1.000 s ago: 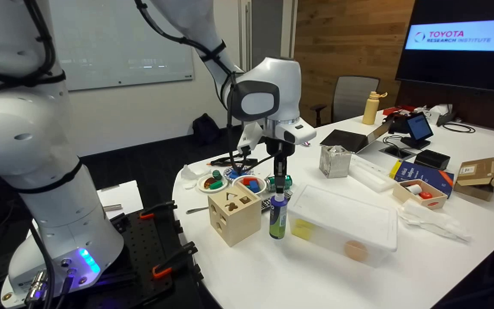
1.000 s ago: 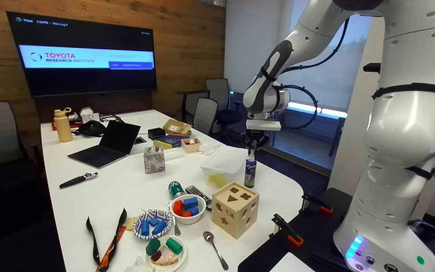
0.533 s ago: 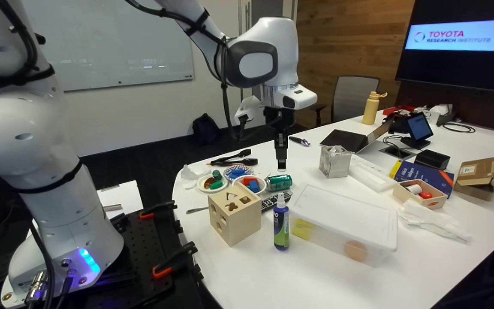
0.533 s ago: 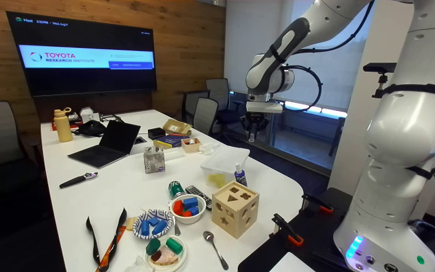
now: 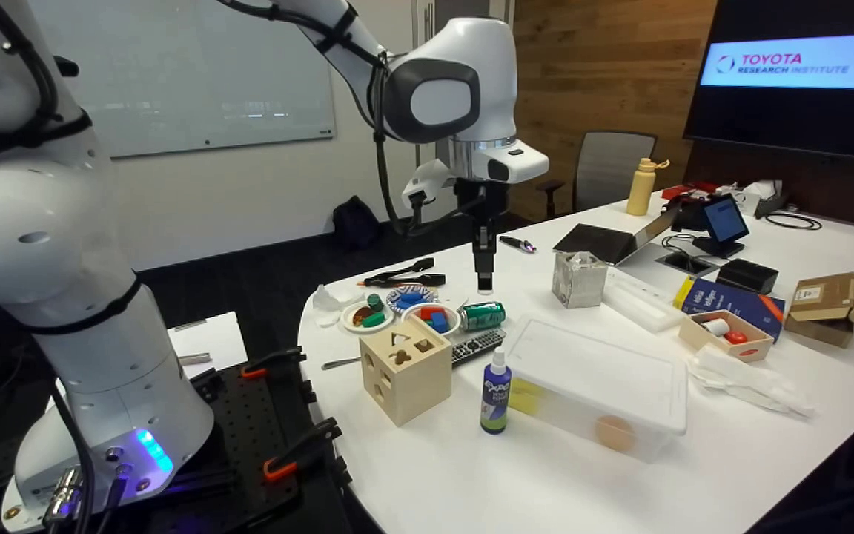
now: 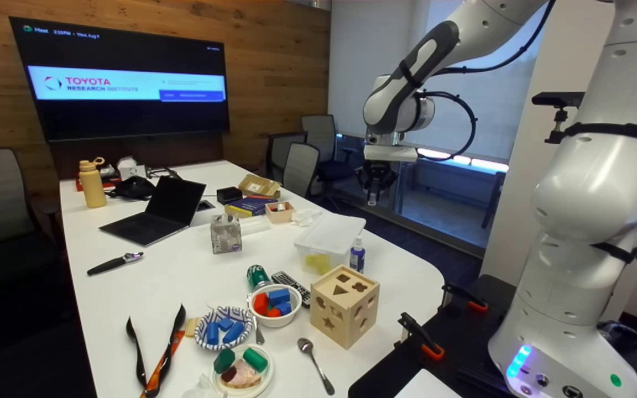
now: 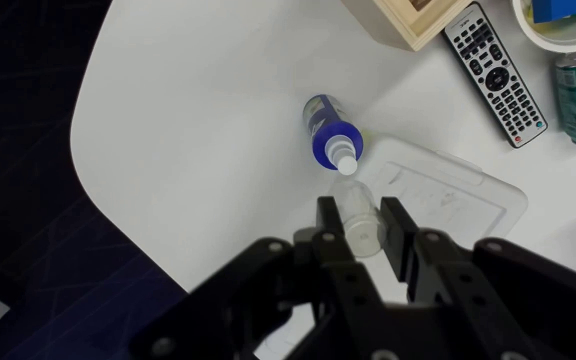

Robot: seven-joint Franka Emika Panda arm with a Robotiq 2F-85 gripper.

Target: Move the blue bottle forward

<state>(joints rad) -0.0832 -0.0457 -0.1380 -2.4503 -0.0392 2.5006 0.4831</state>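
My gripper (image 7: 360, 207) pinches a clear cap (image 7: 364, 240), likely belonging to the blue bottle (image 7: 335, 135), whose nozzle (image 7: 346, 163) is bare. In the wrist view the bottle stands on the table (image 7: 183, 140) just past 11 o'clock from the cap, box (image 7: 443, 192) just beside it at 4; I see room toward 9, up to the edge.

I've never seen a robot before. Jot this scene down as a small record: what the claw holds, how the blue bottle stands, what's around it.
Grip: black two-fingered gripper, closed on a clear cylindrical cap
Standing: slim blue spray bottle, upright on the white tabletop, not held
Nearby: lidded translucent plastic box, pale wooden shape-sorter cube
Bottle touching box: cannot tell
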